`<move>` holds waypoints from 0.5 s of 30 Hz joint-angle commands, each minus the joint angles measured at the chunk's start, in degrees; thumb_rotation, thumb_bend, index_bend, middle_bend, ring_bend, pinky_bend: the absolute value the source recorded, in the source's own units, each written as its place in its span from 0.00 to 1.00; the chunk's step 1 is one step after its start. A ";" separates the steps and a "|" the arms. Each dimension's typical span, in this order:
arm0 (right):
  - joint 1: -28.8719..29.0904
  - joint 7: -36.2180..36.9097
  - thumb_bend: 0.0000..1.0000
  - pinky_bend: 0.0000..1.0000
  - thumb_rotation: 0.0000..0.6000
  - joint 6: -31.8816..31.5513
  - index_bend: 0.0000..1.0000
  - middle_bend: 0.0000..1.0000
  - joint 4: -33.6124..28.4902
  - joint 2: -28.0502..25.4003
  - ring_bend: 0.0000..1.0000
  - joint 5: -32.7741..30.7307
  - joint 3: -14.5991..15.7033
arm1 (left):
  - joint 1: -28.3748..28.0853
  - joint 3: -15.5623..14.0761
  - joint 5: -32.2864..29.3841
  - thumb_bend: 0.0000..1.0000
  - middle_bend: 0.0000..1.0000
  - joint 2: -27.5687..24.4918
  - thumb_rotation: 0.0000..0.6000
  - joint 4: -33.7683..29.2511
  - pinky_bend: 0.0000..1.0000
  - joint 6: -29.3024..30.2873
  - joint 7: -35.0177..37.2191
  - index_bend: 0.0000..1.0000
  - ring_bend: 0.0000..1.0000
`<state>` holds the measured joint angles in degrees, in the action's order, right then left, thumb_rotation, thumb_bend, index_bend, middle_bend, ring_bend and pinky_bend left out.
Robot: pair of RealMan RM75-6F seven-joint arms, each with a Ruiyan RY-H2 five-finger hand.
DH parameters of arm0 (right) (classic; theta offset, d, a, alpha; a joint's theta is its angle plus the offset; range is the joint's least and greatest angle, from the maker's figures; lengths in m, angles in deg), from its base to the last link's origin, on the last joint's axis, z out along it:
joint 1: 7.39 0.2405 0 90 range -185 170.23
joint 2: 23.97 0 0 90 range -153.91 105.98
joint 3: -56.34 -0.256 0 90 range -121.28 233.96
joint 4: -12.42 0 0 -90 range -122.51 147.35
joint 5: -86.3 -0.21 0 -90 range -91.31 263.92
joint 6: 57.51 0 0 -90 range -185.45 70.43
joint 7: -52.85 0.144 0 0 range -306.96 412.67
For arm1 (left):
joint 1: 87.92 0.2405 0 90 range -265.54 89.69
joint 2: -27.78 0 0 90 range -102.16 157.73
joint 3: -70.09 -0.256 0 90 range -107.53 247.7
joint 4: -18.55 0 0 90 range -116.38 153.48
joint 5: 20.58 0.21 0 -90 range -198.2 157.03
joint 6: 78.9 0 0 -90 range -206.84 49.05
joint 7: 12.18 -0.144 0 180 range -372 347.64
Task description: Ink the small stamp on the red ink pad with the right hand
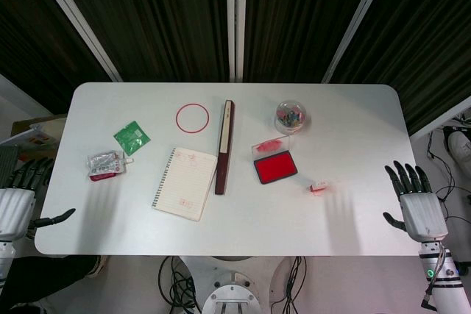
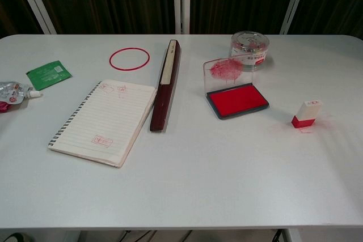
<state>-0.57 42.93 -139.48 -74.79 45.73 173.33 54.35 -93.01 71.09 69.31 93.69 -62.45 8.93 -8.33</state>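
The small stamp (image 1: 319, 187) (image 2: 307, 113), white with a red base, stands upright on the white table right of the red ink pad (image 1: 275, 167) (image 2: 237, 100). The pad lies open, its clear lid (image 2: 222, 73) raised behind it. My right hand (image 1: 413, 198) hovers off the table's right edge, fingers spread and empty, well right of the stamp. My left hand (image 1: 20, 195) hangs off the left edge, also empty with fingers apart. Neither hand shows in the chest view.
A lined notebook (image 1: 185, 183) with red stamp marks lies left of a dark folded fan (image 1: 224, 146). A red ring (image 1: 192, 118), a green packet (image 1: 132, 137) and a silver pouch (image 1: 105, 164) sit to the left. A clear jar of pins (image 1: 291, 117) stands behind the pad.
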 commanded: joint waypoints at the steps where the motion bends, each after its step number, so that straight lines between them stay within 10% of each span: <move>1: -0.02 0.04 0.04 0.00 1.00 0.00 0.00 0.00 0.05 0.01 0.00 0.00 0.02 | 0.00 -0.01 -0.02 0.07 0.08 0.01 0.42 -0.02 0.19 -0.03 0.00 0.03 0.08; 15: 0.78 1.43 0.05 0.00 1.00 -1.98 0.00 0.00 1.17 0.55 0.00 4.41 0.38 | 0.21 0.05 -0.11 0.07 0.08 0.00 0.41 -0.01 0.19 0.32 0.34 0.03 0.08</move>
<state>0.06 44.66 -141.60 -73.53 46.27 177.69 54.70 -92.80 71.14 69.21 93.70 -62.45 9.25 -8.00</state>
